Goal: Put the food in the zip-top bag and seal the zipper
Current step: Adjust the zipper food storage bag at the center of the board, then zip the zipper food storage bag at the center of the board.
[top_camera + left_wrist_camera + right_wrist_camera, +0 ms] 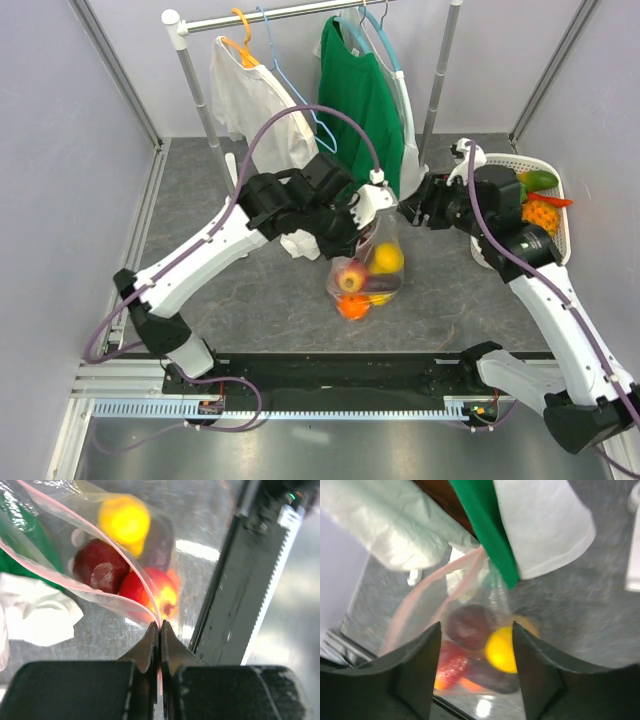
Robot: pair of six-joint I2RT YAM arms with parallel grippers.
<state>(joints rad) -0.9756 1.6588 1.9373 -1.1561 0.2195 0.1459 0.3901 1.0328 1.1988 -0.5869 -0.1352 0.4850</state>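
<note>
**Clerk:** Entry one, zip-top bag (368,262); location?
**Checker:** Middle of the worktop (270,290), hung by its top edge; whether its bottom rests on the surface, cannot tell.

**Clerk:** Contents?
**Checker:** Yellow fruit (125,520); dark red fruit (97,565); red-orange fruit (157,592); dark purple piece (383,285); orange piece (352,308) lowest of all.

**Clerk:** Zipper (156,619)?
**Checker:** Pale pink strip; its two sides meet at the left gripper (160,630) and spread apart away from it; mouth gaping there.

**Clerk:** Left gripper, condition?
**Checker:** Clenched on the zipper at one end; fingers pressed flat together, strip pinched between.

**Clerk:** Right gripper (476,627)?
**Checker:** Released; jaws stand apart, clasping nothing; just beside the bag's top on its right, the bag showing beyond them.

**Clerk:** Stock outside the bag?
**Checker:** White basket (560,235), far right corner of the worktop; holds a green piece (538,180) and an orange knobbly fruit (540,214).

**Clerk:** Fixtures?
**Checker:** Clothes rail (280,14) along the far edge; white shirt (255,110); green shirt (358,95), hanging behind the bag.
</note>
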